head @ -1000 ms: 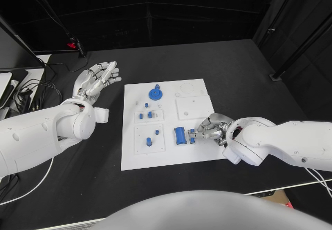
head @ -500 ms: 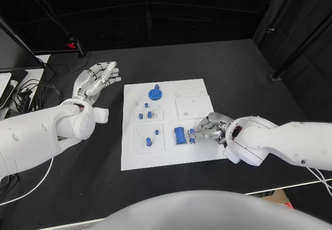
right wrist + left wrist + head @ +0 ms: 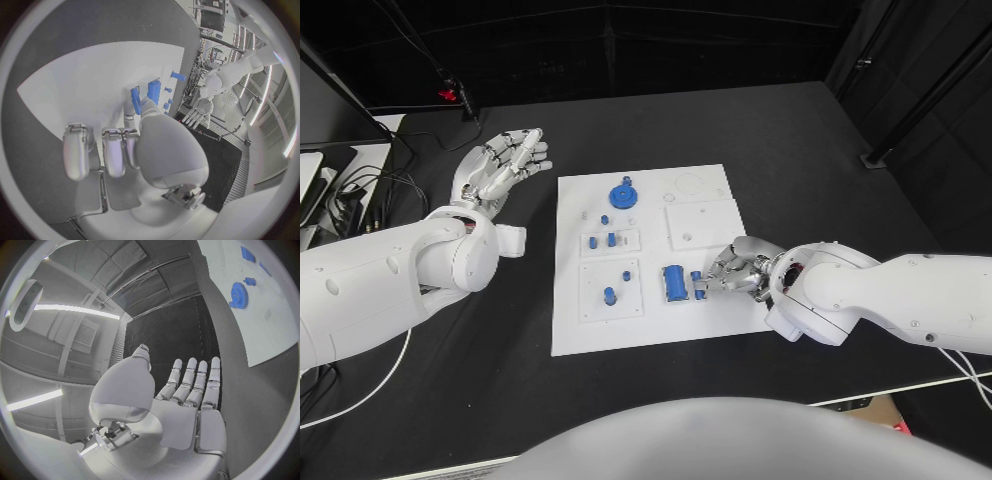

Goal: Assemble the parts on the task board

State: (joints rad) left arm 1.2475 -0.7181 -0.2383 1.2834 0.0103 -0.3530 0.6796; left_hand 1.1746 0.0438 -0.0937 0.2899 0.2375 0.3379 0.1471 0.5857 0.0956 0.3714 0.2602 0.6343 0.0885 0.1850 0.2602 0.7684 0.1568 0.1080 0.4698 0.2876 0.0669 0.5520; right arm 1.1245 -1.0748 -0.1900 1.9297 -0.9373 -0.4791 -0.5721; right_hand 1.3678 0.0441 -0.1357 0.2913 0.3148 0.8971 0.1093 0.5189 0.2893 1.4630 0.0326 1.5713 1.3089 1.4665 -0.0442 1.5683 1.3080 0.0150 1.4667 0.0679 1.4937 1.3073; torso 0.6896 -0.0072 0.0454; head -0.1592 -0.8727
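Our left hand [image 3: 503,163] hovers off the task board's [image 3: 711,322] far-left corner over the bare table [image 3: 776,140], fingers spread and nothing in it. On the board we've got a blue gear [image 3: 625,195] by the far edge, then small blue pegs [image 3: 606,241] mid-board. Our right hand [image 3: 737,269] sits at the board's near-right edge, fingertips pinching a small blue part [image 3: 698,284] just beside a bigger blue block [image 3: 674,282].

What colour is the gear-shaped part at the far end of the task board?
Blue; the gear shows best in the left wrist view.
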